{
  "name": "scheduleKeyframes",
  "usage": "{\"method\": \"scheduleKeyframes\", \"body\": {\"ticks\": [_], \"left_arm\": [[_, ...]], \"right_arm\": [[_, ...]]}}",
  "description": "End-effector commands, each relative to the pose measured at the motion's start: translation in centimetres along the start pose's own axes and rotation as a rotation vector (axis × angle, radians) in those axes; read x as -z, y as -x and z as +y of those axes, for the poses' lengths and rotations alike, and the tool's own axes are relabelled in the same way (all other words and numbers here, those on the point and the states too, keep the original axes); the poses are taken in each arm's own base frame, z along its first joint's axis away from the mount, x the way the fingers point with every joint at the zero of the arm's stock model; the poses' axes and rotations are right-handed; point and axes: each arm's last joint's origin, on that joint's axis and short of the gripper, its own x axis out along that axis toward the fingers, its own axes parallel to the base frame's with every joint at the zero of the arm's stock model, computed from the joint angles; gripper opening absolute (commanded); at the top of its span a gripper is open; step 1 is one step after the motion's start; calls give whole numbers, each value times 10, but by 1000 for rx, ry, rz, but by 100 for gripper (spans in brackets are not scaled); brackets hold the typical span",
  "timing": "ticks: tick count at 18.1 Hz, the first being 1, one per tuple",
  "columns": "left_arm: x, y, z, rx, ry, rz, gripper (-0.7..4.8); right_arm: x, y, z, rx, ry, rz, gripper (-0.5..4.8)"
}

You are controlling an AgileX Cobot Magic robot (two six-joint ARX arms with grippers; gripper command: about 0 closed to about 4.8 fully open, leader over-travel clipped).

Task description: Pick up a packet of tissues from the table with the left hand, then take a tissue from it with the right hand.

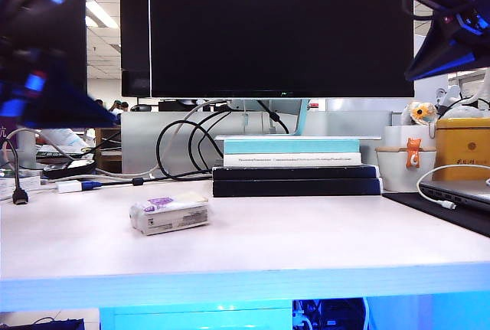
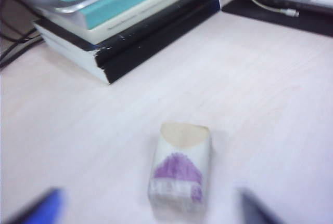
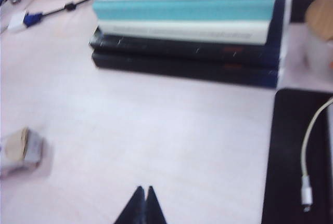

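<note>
Packet [image 2: 180, 169] lies on table [image 1: 306, 238], left gripper [image 2: 151, 208] jaws apart above it, right gripper [image 3: 142, 203] jaws together, well apart, holding nothing.

An office: a desk [image 1: 321, 230] with monitor [image 1: 281, 30], stacked books [image 1: 295, 165], laptop [image 1: 459, 191] and cables [image 1: 184, 142], under ceiling light panels [image 1: 103, 14]

Exterior camera faces the table [image 1: 306, 230] edge-on; wrist cameras overlook its shared book stack [image 2: 130, 21]

Left gripper [image 2: 148, 208] fingertips blurred, cut by frame edge; packet of tissues [image 3: 20, 151] clipped in right wrist view, label unreadable.
</note>
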Motion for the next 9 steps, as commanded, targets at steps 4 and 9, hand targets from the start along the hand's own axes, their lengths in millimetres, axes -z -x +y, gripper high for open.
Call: {"method": "scheduleKeyframes", "body": {"ticks": [4, 9], "left_arm": [[-5, -24, 6, 94, -41, -108, 479], [28, -47, 4, 197, 13, -41, 479]], "right_arm": [[4, 1, 1, -36, 9, 56, -5], [8, 1, 2, -76, -7, 95, -5]]}}
